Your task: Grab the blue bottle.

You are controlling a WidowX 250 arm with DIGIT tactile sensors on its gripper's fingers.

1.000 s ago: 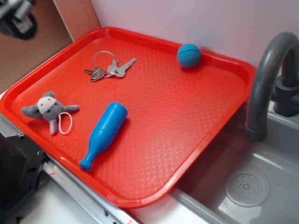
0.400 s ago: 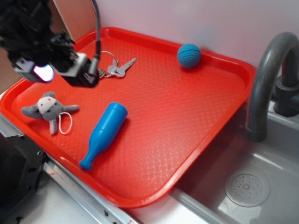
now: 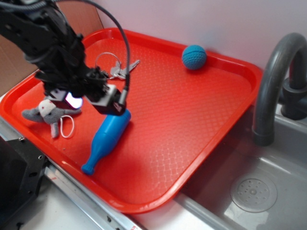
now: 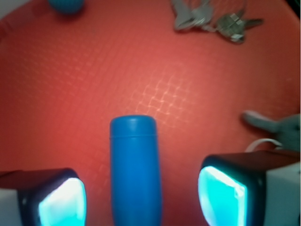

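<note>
The blue bottle [image 3: 105, 139] lies on its side on the red tray [image 3: 192, 124], its narrow neck pointing to the tray's near-left edge. My gripper [image 3: 86, 101] hovers over the bottle's wide end, hiding that end in the exterior view. Seen from the wrist, the blue bottle [image 4: 135, 169] runs lengthwise between the two lit fingers, with my gripper [image 4: 141, 197] open and red tray [image 4: 141, 70] showing in the gap on either side. Neither pad touches it.
A grey plush toy [image 3: 48, 112] with a white loop lies just left of the bottle, close to one finger. Keys [image 3: 112, 69] sit behind the gripper, and a teal ball [image 3: 194, 57] rests at the far rim. A grey faucet [image 3: 278, 81] and sink [image 3: 259, 187] stand to the right.
The arm has come in from the upper left and dropped down and right across the tray, ending over the bottle's wide end. The bottle, toy, keys and ball have not moved.
</note>
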